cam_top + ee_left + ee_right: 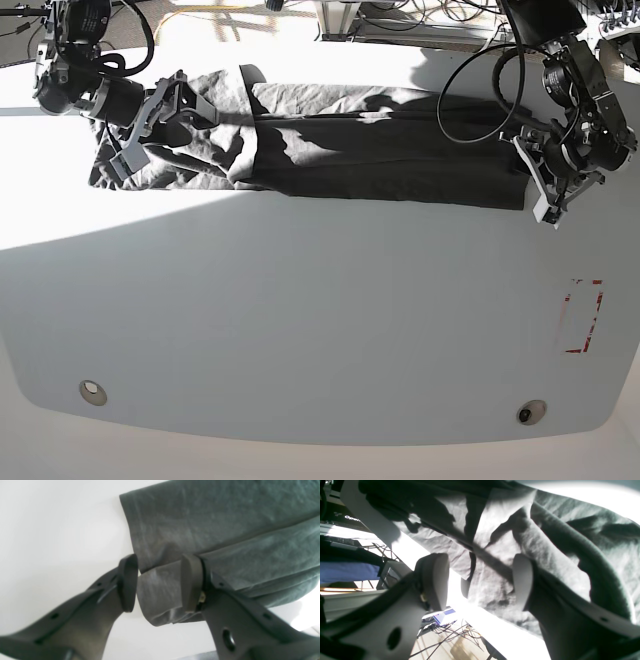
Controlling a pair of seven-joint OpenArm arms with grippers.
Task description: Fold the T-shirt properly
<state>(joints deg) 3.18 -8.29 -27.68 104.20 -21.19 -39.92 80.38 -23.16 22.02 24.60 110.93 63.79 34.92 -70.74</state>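
1. T-shirt [390, 150]: lies lengthwise along the far part of the white tabletop [300, 330], partly folded, wrinkled beneath the right gripper [480, 582].
2. Right gripper: fingers parted.
3. Left gripper [160, 583]: fingers apart, over the shirt's other end.
4. Tabletop: two round fittings near its front corners, a red broken-line marking [583, 316] on one side.
5. Room: tangled cables [455, 632] on the floor beyond the edge; strong sunlight and shadows across the cloth.
6. Containers: none identifiable.
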